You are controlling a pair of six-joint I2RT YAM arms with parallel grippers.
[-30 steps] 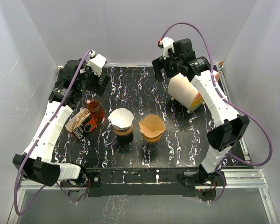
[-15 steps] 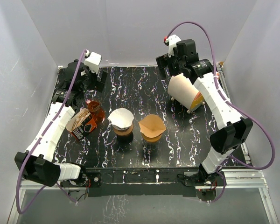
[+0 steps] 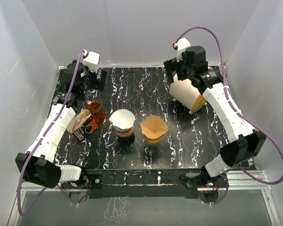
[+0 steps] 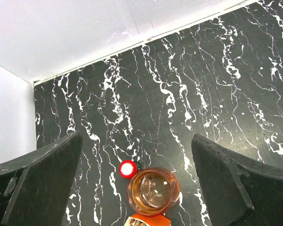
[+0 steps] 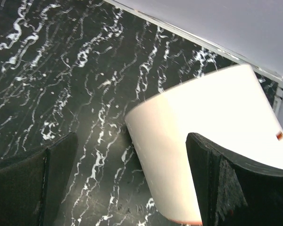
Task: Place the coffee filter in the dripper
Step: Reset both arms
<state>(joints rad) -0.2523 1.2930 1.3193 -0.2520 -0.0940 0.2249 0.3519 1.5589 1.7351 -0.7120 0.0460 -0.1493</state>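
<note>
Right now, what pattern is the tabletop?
Black tabletop with white marble-like veins; left wrist view shows it best.

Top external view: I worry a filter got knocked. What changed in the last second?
The left gripper shifted left and the right gripper swung right, both open, grasping nothing. The white filter, brown filter and tipped white cup stayed put.

My overhead camera sits high behind the arm bases, looking down over the whole marbled table (image 3: 188, 141). The left wrist camera hangs well above the table's far left corner, facing down at an amber glass (image 4: 153, 192). The right wrist camera looks from closer over the table's far right corner, onto a white cylinder (image 5: 207, 136). The overhead view shares both.
</note>
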